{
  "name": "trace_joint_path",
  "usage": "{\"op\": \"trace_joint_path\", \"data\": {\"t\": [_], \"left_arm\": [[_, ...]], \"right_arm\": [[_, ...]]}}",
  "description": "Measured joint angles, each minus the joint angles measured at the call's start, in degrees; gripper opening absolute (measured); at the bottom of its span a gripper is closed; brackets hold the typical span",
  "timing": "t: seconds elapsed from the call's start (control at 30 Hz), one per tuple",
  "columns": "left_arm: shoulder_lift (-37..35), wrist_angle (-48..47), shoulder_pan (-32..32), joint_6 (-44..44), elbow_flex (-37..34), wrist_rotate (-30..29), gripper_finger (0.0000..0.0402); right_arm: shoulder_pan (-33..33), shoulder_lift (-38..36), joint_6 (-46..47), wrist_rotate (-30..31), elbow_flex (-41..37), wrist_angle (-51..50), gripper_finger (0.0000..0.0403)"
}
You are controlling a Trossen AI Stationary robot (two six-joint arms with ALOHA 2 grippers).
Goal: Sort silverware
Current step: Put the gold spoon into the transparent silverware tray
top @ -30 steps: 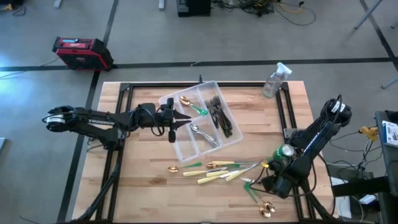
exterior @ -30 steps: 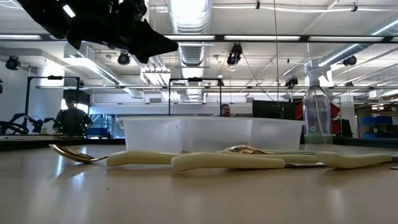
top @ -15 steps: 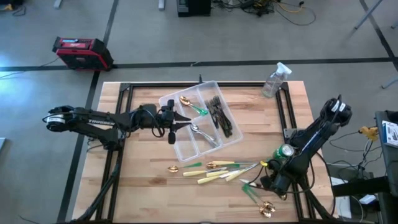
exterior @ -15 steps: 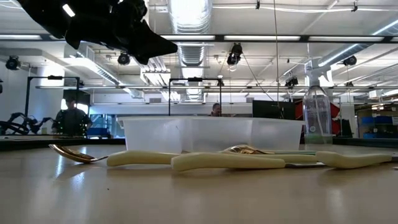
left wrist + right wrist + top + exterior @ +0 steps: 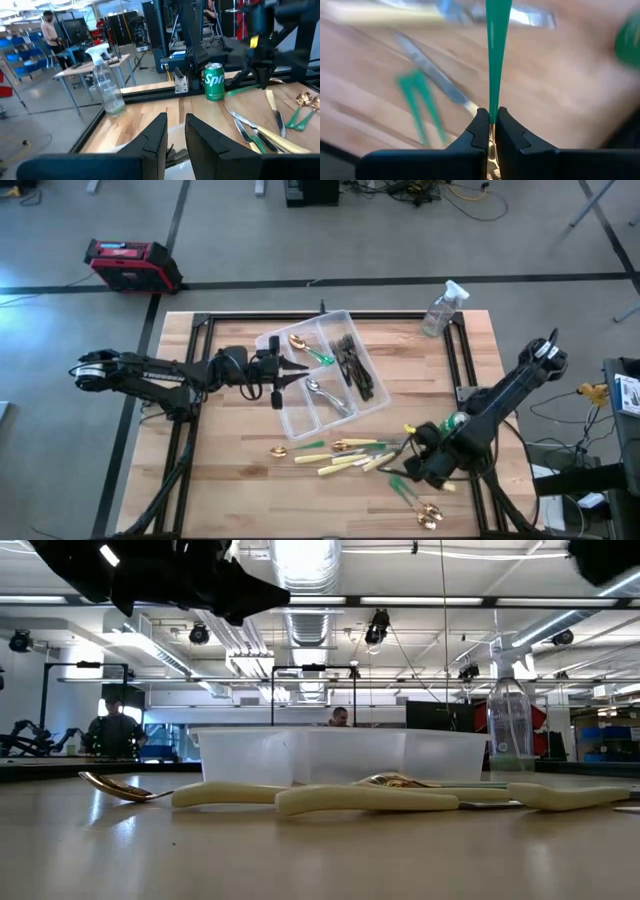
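Note:
A clear divided tray (image 5: 300, 415) holds dark forks (image 5: 352, 365), a silver spoon (image 5: 325, 395) and a green-handled gold spoon (image 5: 305, 345). Cream-handled knives (image 5: 345, 460), a gold spoon (image 5: 278, 450), a green piece (image 5: 400, 483) and gold spoons (image 5: 430, 515) lie on the table. My right gripper (image 5: 491, 117) is at the near right, shut on a green-handled piece (image 5: 497, 50). My left gripper (image 5: 175, 135) hovers over the tray's left side; its fingers stand a narrow gap apart, with nothing between them. My right gripper pinches the green-handled piece between its two fingertips where the green handle narrows into the gold part (image 5: 493, 116). The fingers lie along the piece. The green handle (image 5: 245, 90) sticks straight out ahead of them. Whether its free end is clear of the table I cannot tell.
A green can (image 5: 458, 423) stands right beside my right arm. A clear spray bottle (image 5: 440, 310) stands at the far right corner. Bare wood lies at the table's near left.
My right gripper has shut on the green-handled piece. It has then moved toward the table's left edge and a little toward the far edge, taking the piece along. Its arm now shows at the top right of the low view.

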Motion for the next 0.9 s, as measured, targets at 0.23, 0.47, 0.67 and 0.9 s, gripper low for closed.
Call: {"op": "trace_joint_path", "data": {"t": [0.23, 0.47, 0.67, 0.9], "left_arm": [[0.2, 1.1, 0.1, -2.8, 0.0, 2.8, 0.0054], [0.2, 0.9, 0.1, -9.3, 0.0, 7.9, 0.0054], [0.2, 0.8, 1.0, -10.9, 0.0, 7.9, 0.0056], [0.2, 3.5, 2.7, -15.1, 0.0, 12.9, 0.0106]], "right_arm": [[-13.7, 0.0, -30.2, 17.2, 9.3, 2.0, 0.0001], [-31.5, 0.5, -69.4, 18.1, 10.6, 22.1, 0.0], [-37.9, 0.3, -92.6, 9.0, 10.6, 46.3, 0.0], [-38.3, 1.6, -110.5, -3.7, 10.6, 58.0, 0.0]]}}
